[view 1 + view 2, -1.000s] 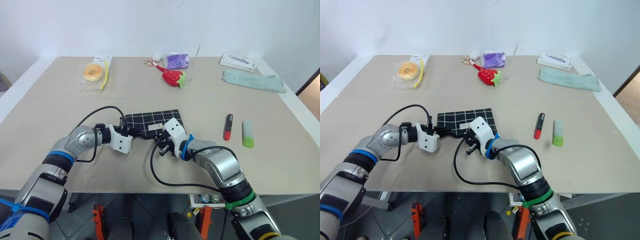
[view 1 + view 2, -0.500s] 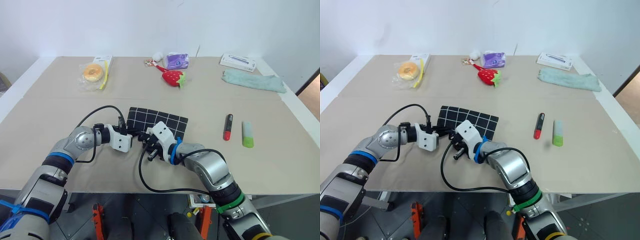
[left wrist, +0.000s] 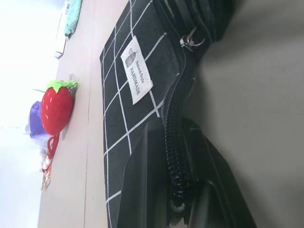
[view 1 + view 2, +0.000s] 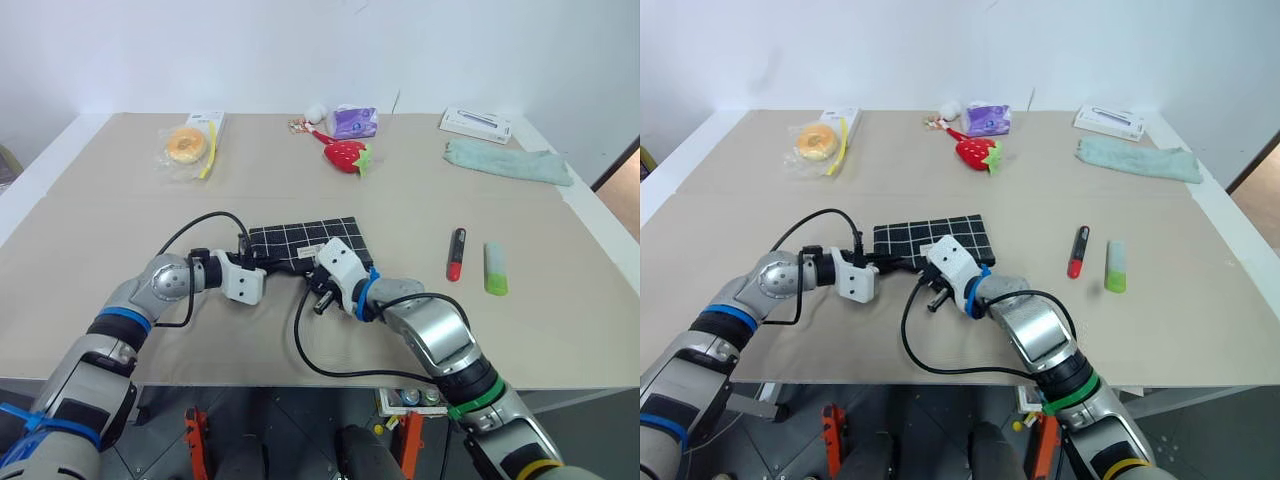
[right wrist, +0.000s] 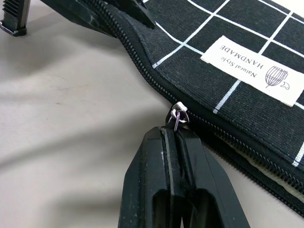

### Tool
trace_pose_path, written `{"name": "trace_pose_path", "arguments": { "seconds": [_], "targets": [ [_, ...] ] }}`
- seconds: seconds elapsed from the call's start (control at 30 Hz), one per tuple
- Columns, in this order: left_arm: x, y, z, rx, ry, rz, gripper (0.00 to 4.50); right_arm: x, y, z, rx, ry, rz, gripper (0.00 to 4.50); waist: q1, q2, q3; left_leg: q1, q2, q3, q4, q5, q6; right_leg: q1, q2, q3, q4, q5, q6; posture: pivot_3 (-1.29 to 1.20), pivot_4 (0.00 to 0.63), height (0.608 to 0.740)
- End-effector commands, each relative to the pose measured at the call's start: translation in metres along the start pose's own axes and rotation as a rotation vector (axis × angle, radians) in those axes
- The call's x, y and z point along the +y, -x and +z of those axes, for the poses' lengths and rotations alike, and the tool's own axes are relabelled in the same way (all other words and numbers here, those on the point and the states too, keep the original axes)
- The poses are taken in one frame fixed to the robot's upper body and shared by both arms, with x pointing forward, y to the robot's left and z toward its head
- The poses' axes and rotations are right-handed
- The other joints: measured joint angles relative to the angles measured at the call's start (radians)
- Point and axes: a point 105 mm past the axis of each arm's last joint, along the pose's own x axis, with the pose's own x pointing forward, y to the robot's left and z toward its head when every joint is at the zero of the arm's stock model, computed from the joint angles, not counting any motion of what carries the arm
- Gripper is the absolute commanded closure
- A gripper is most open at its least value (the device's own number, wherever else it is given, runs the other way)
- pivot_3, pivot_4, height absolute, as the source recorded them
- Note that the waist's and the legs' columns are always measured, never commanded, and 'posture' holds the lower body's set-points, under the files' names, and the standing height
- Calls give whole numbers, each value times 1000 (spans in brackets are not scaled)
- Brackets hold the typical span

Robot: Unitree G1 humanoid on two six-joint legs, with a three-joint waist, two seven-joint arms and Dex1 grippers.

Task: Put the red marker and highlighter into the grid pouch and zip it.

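I see the flat black fabric pouch with thin white grid lines [image 4: 303,243] lying at frame centre on the beige table [image 4: 120,210], just above both grippers. My left gripper [image 4: 262,266] has its fingers pressed together on the pouch's zipper edge at its left end; the left wrist view shows the black zipper coil [image 3: 176,142] pinched between them. My right gripper [image 4: 310,272] sits at the near edge, mid-pouch, fingers pinching together right at the small metal zipper ring [image 5: 177,114]; I can't tell if the pull is actually gripped. White "Natural Style HANDMADE" label [image 5: 251,70] faces up.

Slim black marker with a red end cap [image 4: 456,254] lies centre-right, well apart from the pouch. Short chunky pale-green highlighter [image 4: 494,268] lies just to its right, parallel, not touching. Both are outside the pouch.
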Motion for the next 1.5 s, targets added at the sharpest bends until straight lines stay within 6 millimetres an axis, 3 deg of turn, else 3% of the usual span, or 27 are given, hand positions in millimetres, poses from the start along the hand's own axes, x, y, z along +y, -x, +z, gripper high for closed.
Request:
{"name": "trace_pose_path", "arguments": {
  "seconds": [0.03, 0.17, 0.37, 0.53, 0.7, 0.83, 0.9, 1.03, 1.17, 1.27, 1.5],
  "targets": [
    [-13, -8, 7, -34, 19, -35, 4500, 27, 1, 31, -123, 32, 91, 4449, 0, 0, 0, 0, 0, 0, 0, 0, 0, 0, 0, 0, 0, 0, 0, 0, 150, 739],
    [-12, -7, 8, -34, 22, -32, 4500, 31, 3, 42, -181, 17, 108, 4449, 1, 0, 0, -1, 0, 0, 0, 0, 0, 0, 0, 0, 0, 0, 0, 0, 150, 739],
    [-12, -7, 7, -29, 24, -32, 4500, 17, 6, 36, -164, 11, 71, 4449, 1, 0, 0, -2, 0, -1, 0, 0, 0, -1, 0, -1, -1, 0, 0, 0, 150, 739],
    [-11, -5, 6, -28, 23, -31, 4500, 1, 25, 40, -227, 16, 58, 4449, 2, 0, 0, -3, 0, -1, 0, 0, 0, -1, 0, -1, -1, 0, 0, 0, 150, 739],
    [-3, -1, 7, -35, 43, -9, 4500, -19, 67, 32, -238, 18, 118, 2646, 2, 0, 0, -4, -1, -2, 0, 0, 0, 0, -1, 0, -2, -1, 1, 0, 150, 739],
    [12, 1, 14, -73, 97, 40, 4500, -41, 105, 29, -222, 28, 109, 523, 1, 1, 2, -4, 0, -2, 0, -1, 2, -1, 0, -1, -2, -2, 0, 0, 150, 739],
    [18, 1, 18, -92, 134, 66, 4500, -60, 114, 30, -230, -6, 29, 55, 0, 1, 3, -4, 0, -2, 0, -1, 2, -1, 1, 0, -2, -1, -1, 0, 150, 739],
    [34, 3, 29, -141, 208, 113, 4500, -120, 128, 11, -161, -113, -269, 55, -1, 1, 4, -3, 0, -2, 1, -1, 2, -1, 1, 0, -1, -1, -1, 0, 150, 739],
    [46, 7, 37, -161, 258, 131, 4500, -160, 144, -14, -62, -223, -497, 55, 0, 1, 4, -4, 0, -2, 1, -1, 2, -1, 1, 0, -1, -1, -1, 0, 150, 739],
    [53, 11, 39, -155, 303, 139, 4500, -172, 150, -31, 19, -244, -603, 55, 0, 1, 4, -4, 0, -2, 1, -2, 3, -2, 1, 0, -1, -1, -1, 0, 150, 739],
    [58, 15, 43, -158, 377, 153, 4500, -172, 145, -53, 114, -279, -659, 55, -2, 2, 4, -4, 0, -2, 1, -3, 6, -3, 2, 1, -1, -2, -2, 0, 150, 739]
  ]
}}
